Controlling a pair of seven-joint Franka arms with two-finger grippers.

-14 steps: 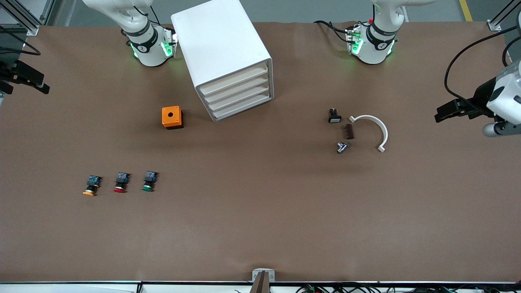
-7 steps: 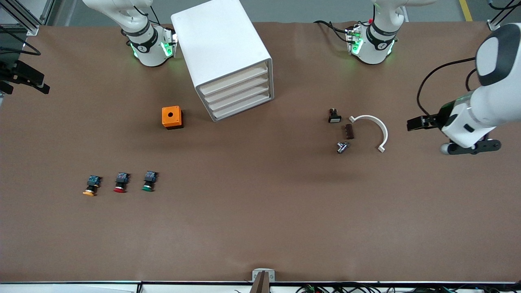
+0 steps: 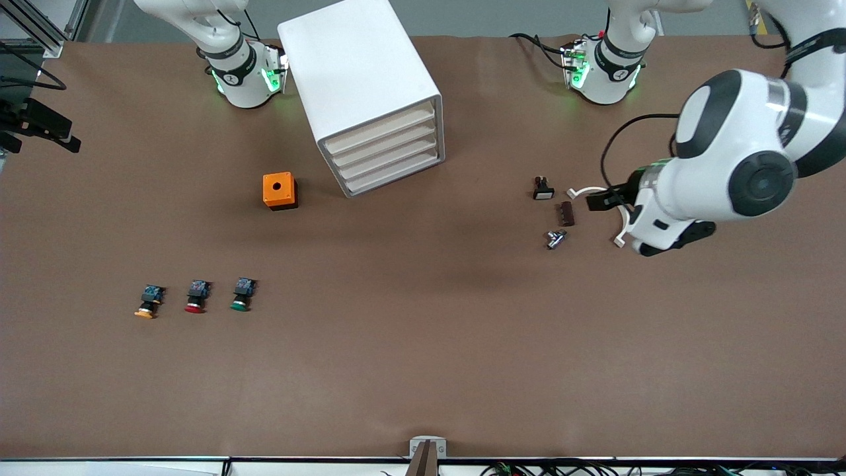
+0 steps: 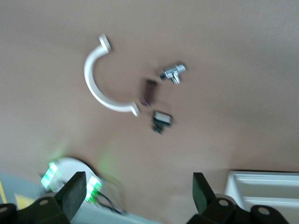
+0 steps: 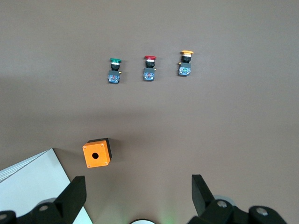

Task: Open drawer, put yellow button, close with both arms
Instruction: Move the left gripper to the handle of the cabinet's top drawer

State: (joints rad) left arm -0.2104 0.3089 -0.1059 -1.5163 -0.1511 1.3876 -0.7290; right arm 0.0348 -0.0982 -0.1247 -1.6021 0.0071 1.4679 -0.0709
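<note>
The yellow button (image 3: 145,309) lies on the table near the right arm's end, also in the right wrist view (image 5: 186,58). The white drawer cabinet (image 3: 370,99) stands between the two arm bases with all its drawers shut. My left gripper (image 3: 597,199) is open and empty, up in the air over a white curved piece (image 3: 581,192); its open jaws show in the left wrist view (image 4: 138,179). My right gripper (image 5: 138,182) is open and empty, held high over the table in front of its base; in the front view it shows at the edge (image 3: 63,137).
A red button (image 3: 195,299) and a green button (image 3: 241,297) lie beside the yellow one. An orange box with a hole (image 3: 279,190) sits by the cabinet. A black switch (image 3: 543,190), a brown piece (image 3: 567,213) and a metal fitting (image 3: 556,238) lie by the curved piece.
My left arm has swung in from the table's end toward the middle, bringing its gripper over the white curved piece. The right arm has not moved.
</note>
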